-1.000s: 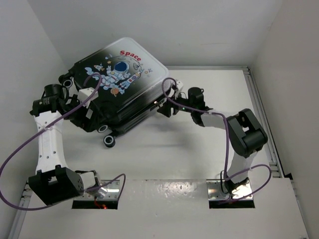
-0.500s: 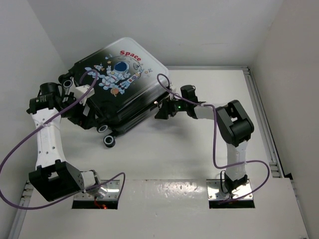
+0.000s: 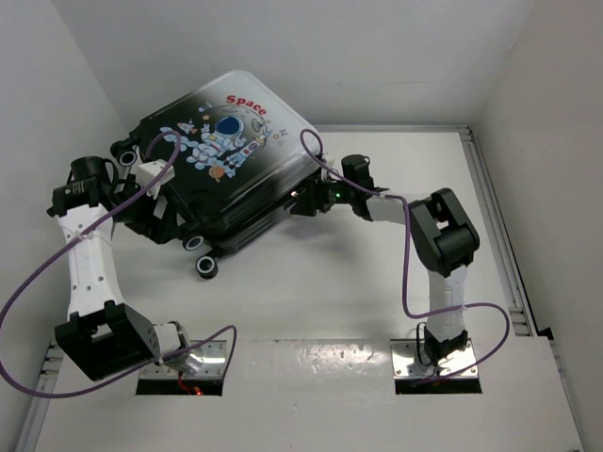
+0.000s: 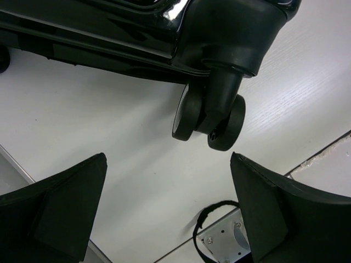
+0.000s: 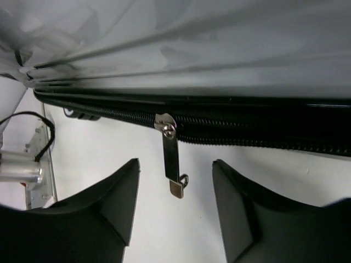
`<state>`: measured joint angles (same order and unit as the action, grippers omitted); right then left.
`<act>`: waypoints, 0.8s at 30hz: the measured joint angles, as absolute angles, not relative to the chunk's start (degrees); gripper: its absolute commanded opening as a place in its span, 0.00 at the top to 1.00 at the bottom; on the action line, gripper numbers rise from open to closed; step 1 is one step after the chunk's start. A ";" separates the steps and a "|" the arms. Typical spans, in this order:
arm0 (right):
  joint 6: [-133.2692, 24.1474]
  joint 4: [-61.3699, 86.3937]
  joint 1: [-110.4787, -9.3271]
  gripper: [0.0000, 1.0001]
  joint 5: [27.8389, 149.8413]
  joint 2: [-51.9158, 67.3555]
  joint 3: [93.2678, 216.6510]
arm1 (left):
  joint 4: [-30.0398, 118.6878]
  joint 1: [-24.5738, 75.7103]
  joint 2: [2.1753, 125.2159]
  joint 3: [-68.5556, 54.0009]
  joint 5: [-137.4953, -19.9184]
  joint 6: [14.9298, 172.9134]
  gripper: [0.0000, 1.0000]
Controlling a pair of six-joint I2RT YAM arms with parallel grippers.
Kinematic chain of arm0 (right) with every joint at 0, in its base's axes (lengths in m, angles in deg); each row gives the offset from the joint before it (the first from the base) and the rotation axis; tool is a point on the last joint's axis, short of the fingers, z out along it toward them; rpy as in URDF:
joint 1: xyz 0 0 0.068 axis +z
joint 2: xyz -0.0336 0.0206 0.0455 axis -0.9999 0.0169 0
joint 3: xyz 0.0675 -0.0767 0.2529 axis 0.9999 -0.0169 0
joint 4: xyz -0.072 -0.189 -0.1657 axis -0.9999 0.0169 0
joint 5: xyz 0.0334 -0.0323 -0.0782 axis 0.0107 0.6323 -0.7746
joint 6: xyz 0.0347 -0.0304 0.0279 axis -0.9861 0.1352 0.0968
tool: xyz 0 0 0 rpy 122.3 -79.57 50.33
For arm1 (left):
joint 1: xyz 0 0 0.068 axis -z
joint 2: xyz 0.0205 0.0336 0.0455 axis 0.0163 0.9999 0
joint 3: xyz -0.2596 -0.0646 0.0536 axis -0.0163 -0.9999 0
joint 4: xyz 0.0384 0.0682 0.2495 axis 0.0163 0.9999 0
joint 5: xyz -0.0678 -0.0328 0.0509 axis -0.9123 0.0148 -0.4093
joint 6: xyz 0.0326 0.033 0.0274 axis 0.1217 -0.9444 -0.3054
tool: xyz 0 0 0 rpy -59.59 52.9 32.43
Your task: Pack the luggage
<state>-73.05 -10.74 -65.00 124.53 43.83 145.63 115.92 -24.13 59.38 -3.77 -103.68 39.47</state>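
Note:
The luggage (image 3: 221, 155) lies closed at the back left of the table, its astronaut and red "Space" print facing up and its black wheels toward the front. My left gripper (image 3: 162, 212) sits at its left front corner, open and empty, and a double wheel (image 4: 211, 115) hangs just beyond the fingers. My right gripper (image 3: 300, 200) is at the luggage's right side, open. A metal zipper pull (image 5: 173, 159) hangs from the black zipper (image 5: 247, 134) between the right fingertips (image 5: 131, 170), touching neither.
White walls close in on the left, back and right. A free caster wheel (image 3: 205, 266) of the luggage sticks out toward the front. Purple cables loop from both arms. The metal base plates (image 3: 438, 363) lie at the near edge.
The right arm has folded in and its gripper has moved down slightly at the luggage's side seam. The left gripper has shifted slightly along the luggage's left corner. The luggage has stayed put.

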 measured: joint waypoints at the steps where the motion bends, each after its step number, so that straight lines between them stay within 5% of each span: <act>1: -73.29 -10.83 -65.00 0.48 124.46 43.83 145.82 | 115.81 -24.26 59.38 -3.83 -103.68 39.47 0.00; 5: -73.66 -11.79 -65.00 0.55 123.72 43.83 146.44 | 115.62 -24.92 59.38 -4.03 -103.68 38.94 0.00; 13: -74.75 -12.38 -64.89 1.00 122.89 43.85 147.09 | 116.21 -27.26 59.36 -5.80 -103.07 36.63 0.00; 24: -74.16 -13.40 -64.19 1.00 119.74 43.85 147.07 | 119.79 -26.47 56.49 -5.80 -102.13 33.26 0.00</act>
